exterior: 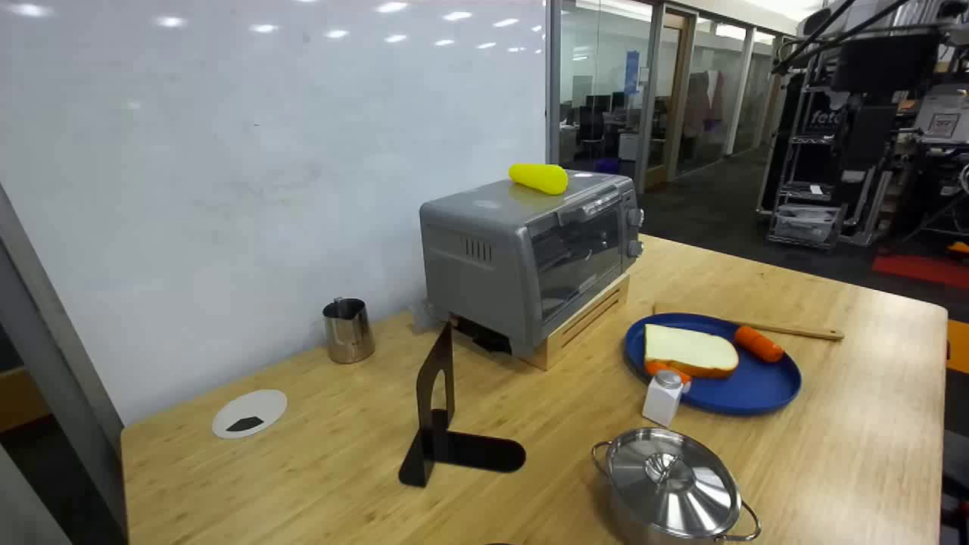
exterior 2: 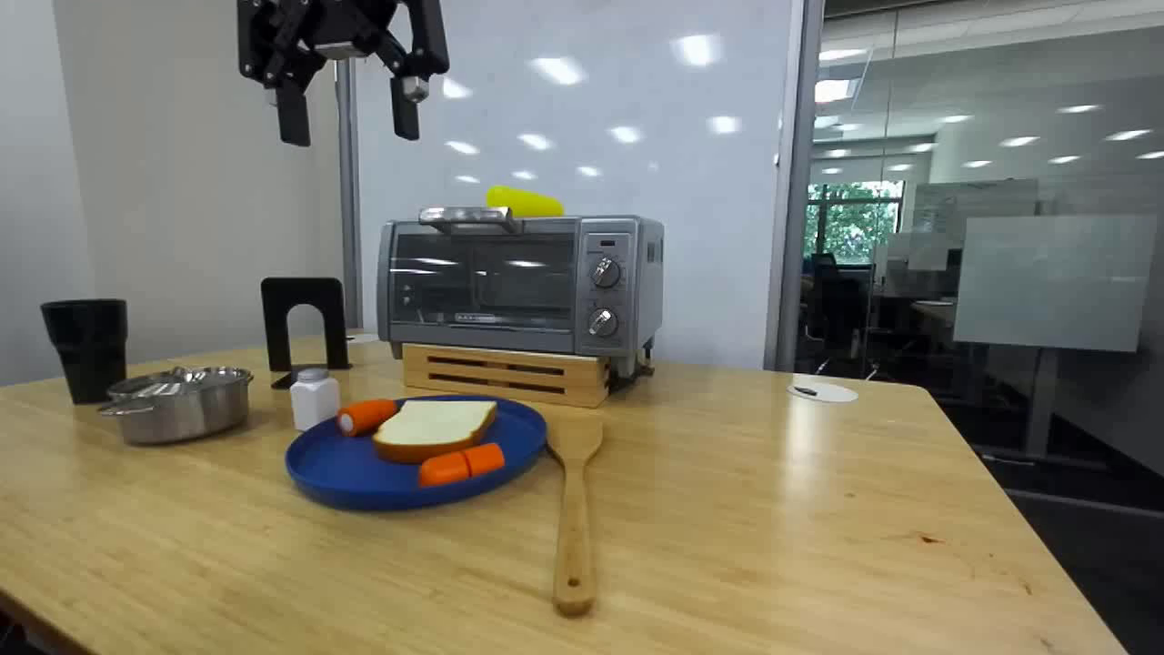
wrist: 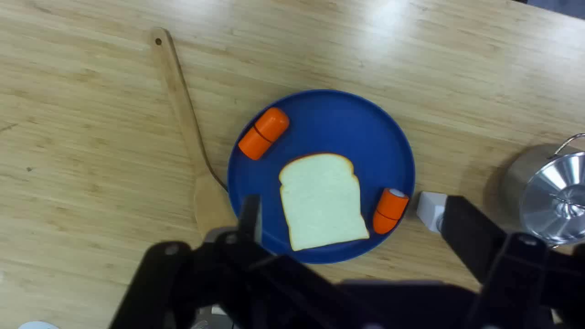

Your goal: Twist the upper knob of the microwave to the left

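Reach step, we'd judge; twist not yet begun. Gripper (exterior 2: pixel 350 135) hangs high over the table (exterior 2: pixel 773 509), well apart from the microwave (exterior: pixel 481 291), fingers (exterior 2: pixel 293 118) spread wide, pointing down, nothing between them. Microwave shows in both exterior views, sitting on a wooden rack (exterior 2: pixel 500 375); our target, the upper knob (exterior 2: pixel 606 272), is on its front panel (exterior 2: pixel 620 298), directly above the lower knob (exterior 2: pixel 603 322). Next, we think: carry the gripper across to the panel, tip the fingers to face it, straddle the upper knob only, pinch, turn left. We'd mind the door handle (exterior 2: pixel 466 216) and lower knob on the way in.

Containers: blue plate (wrist: pixel 365 114) holds a bread slice (wrist: pixel 322 203), an orange piece (wrist: pixel 263 134) on one side of it and a second orange piece (wrist: pixel 390 211) on the other. Steel pot (exterior 2: pixel 195 409) has its lid (exterior: pixel 674 492) on, so contents hidden from us. White shaker (exterior 2: pixel 315 400), capped, just beside the plate; contents unseen. Black cup (exterior 2: pixel 86 350): we can't see in. Metal jug (exterior: pixel 350 337): too dark inside to tell. Microwave door (exterior 2: pixel 482 287) is closed; behind the glass we can't make out any contents.
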Motion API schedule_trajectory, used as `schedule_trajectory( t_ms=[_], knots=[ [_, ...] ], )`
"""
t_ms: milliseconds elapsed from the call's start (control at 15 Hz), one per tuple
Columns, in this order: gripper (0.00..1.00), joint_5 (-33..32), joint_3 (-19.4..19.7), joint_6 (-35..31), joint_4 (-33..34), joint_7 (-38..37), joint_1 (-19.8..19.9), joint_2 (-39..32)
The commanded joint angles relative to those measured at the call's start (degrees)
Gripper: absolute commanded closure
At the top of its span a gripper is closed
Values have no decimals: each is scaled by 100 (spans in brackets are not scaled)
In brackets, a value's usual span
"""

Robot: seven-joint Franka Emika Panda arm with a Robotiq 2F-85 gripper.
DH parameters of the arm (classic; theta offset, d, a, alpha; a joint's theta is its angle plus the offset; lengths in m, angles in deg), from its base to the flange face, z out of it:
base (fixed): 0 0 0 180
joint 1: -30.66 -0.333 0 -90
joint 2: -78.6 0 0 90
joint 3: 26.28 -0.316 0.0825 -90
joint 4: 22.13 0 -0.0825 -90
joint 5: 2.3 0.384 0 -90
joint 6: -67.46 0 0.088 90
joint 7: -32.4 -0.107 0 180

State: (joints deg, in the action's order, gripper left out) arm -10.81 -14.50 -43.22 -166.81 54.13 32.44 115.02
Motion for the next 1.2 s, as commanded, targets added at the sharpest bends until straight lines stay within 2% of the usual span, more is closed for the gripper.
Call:
schedule_trajectory(
  t_ms=[0, 933, 1133],
  knots=[
    [0, 25, -36, 11, 10, 19, 39, -7],
    [0, 25, -34, -53, 25, -43, 60, -55],
    [0, 319, 183, -88, 280, 60, -4, -361]
  ],
)
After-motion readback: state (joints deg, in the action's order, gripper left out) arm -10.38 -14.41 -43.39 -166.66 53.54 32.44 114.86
